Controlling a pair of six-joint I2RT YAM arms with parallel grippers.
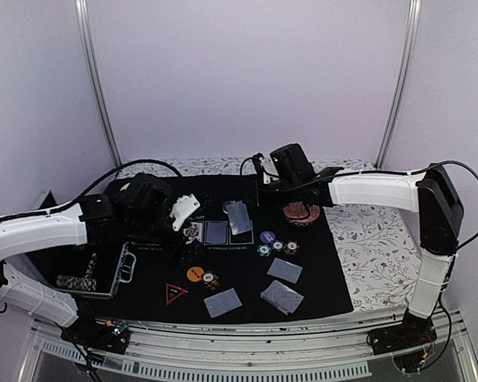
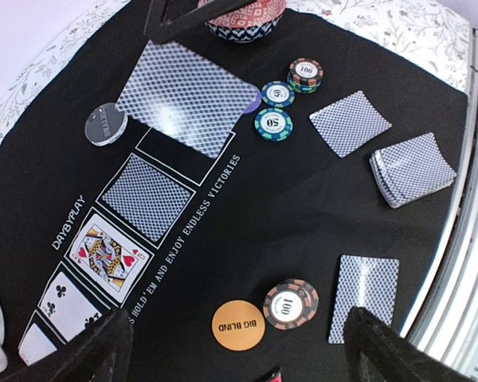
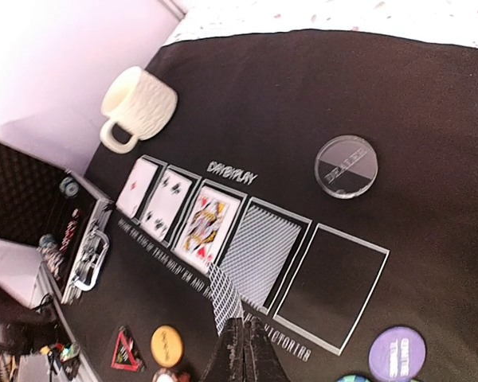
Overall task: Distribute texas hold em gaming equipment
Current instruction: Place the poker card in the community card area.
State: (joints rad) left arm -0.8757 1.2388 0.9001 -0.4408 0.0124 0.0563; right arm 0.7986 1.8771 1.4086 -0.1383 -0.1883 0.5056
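Right end effector [image 3: 240,338] clamped on face-down card [image 3: 223,301] over empty fifth outline [image 3: 331,286]; next: lower, release flat inside outline. Left end effector [image 2: 237,350] spread, idle.

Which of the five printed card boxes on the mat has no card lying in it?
The end box farthest from the cream mug. The other four are filled: three face-up cards and one face-down card.
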